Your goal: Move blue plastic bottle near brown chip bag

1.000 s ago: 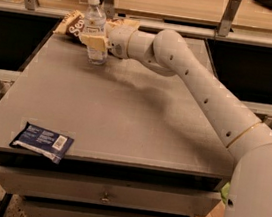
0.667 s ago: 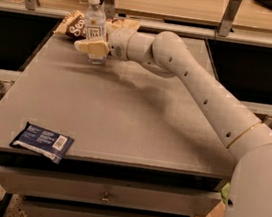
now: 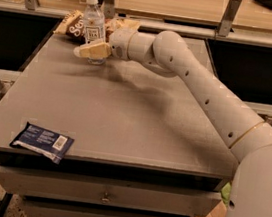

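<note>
A grey table [image 3: 133, 125] carries 3 things. A white robot arm [image 3: 204, 90] reaches from the right to the far left corner. There the brown chip bag [image 3: 72, 25] lies, with the blue plastic bottle [image 3: 93, 24] upright just in front, touching it. The gripper [image 3: 89, 50] sits at the bottle's base; it is open, not grasping. A dark blue packet [image 3: 43, 141] lies near left.

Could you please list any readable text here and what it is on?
On the brown chip bag: large white lettering, beginning "S", rest unreadable.
On the blue plastic bottle: label too blurred.
On the dark blue packet: print too small.
On the gripper, at the bottle's base: none.
</note>
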You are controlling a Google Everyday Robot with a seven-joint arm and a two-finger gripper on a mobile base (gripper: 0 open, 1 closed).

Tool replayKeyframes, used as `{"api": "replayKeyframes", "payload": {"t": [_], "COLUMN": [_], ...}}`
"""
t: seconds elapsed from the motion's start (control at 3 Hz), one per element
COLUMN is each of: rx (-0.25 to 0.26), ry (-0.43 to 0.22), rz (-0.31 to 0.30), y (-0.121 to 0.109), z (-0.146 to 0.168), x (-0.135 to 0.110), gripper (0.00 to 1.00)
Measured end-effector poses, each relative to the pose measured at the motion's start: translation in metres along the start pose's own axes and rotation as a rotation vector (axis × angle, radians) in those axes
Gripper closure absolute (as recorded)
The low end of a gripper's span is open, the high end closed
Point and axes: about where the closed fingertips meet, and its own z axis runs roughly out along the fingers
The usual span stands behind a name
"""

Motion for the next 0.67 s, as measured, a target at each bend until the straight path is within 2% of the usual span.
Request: {"api": "replayKeyframes", "payload": {"t": [0.33,0.67], "rx": [0.027,0.045], "ry": [0.061,0.13], "rz": [-0.019,-0.026], "y": [-0.008,-0.012], "z": [-0.032,-0.078], "x": [0.001,0.006], "gripper": [0.0,0.0]}}
